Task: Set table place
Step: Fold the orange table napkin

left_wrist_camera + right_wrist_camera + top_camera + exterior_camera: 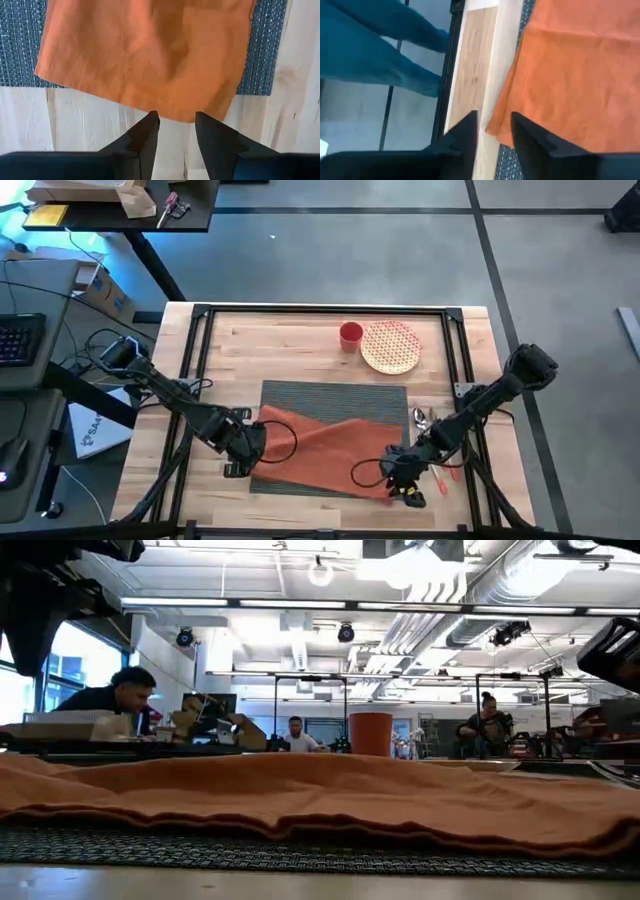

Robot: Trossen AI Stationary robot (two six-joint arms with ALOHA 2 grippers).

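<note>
An orange-red napkin (325,442) lies spread and rumpled on the dark grey ribbed placemat (335,395) in the middle of the light-wood table (290,340). My left gripper (250,448) stands open at the napkin's left edge (170,112), which overhangs the placemat onto the wood. My right gripper (400,478) is open at the napkin's near right corner (495,127); that corner shows in the gap between its fingers. In the low view the napkin (300,795) lies in soft folds on the placemat (300,852).
A red cup (350,333) and a round plate with a red pattern (390,346) stand on the wood beyond the placemat. Cutlery (424,418) lies right of the placemat. A black rail frame (200,340) borders the table.
</note>
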